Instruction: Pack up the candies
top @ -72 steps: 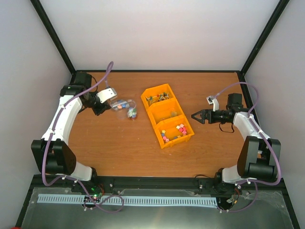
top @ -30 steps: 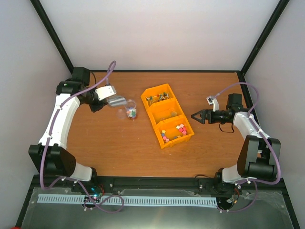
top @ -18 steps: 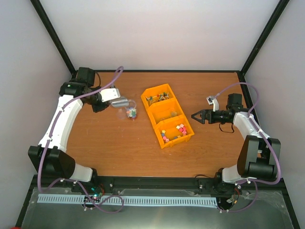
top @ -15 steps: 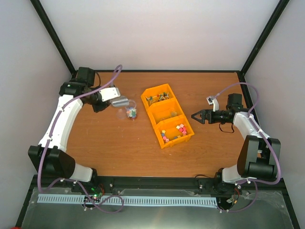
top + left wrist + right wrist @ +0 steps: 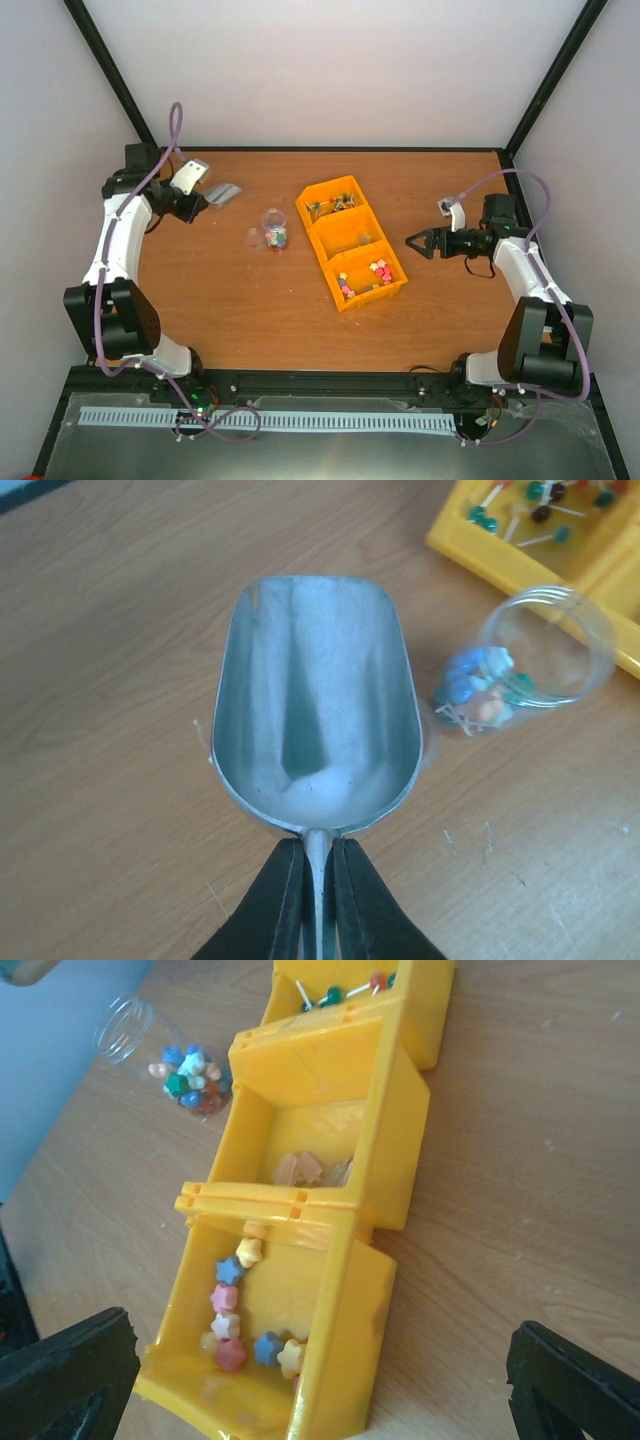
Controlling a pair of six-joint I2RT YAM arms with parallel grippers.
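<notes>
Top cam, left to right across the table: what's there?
left gripper → scoop, clamped in its jaws → clear jar holding candies → yellow three-compartment bin → right gripper, jaws open

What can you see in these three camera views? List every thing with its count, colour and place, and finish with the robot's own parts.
table: one, brown wood, under everything
bin: one, yellow, three compartments in a row, mid-table
candies: many, mixed pastel colours, some in the bin's near compartment, some in the jar
pale pieces: a few, in the middle compartment
pins: several, red and green heads, in the far compartment
jar: one, clear, open, left of the bin and apart from it
scoop: one, silver metal, empty, at the table's far left
left fingers: two, black, shut on the scoop's handle
right fingers: two, black, open, right of the bin
</notes>
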